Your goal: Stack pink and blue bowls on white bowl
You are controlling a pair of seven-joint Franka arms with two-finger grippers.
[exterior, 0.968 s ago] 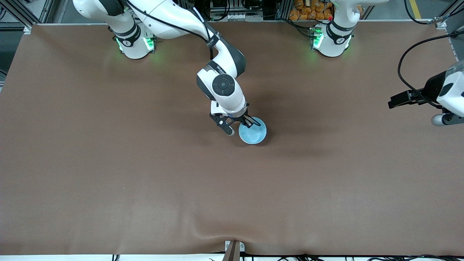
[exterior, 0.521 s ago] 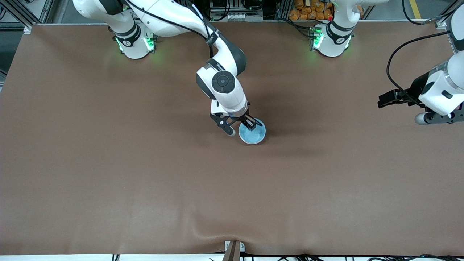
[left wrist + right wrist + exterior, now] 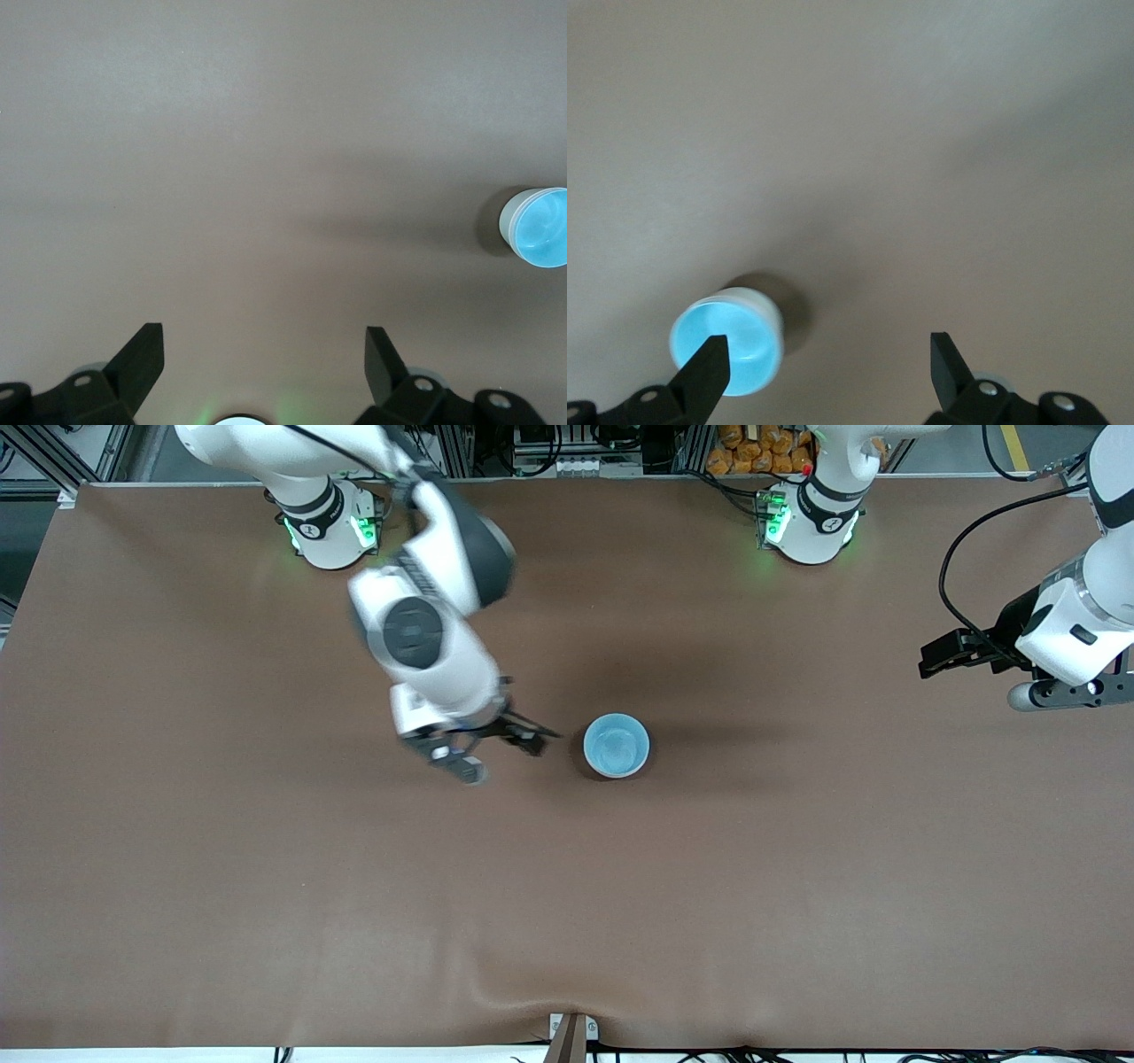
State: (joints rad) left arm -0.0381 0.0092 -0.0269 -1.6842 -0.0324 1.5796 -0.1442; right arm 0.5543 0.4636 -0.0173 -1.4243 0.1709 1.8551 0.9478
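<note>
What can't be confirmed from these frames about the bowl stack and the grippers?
- Pink bowl: not visible in any view; the blue bowl would cover it from above.
- White bowl: only a pale outer wall shows under the blue one in the left wrist view; how many bowls are nested cannot be told.
- Right gripper: motion-blurred in the front view, open over bare table.
- Left gripper: small, open at the table's end.

Brown cloth-covered table fills my view, wrinkle at its near edge. Metal frame rack and orange packets along the top, grey floor.
</note>
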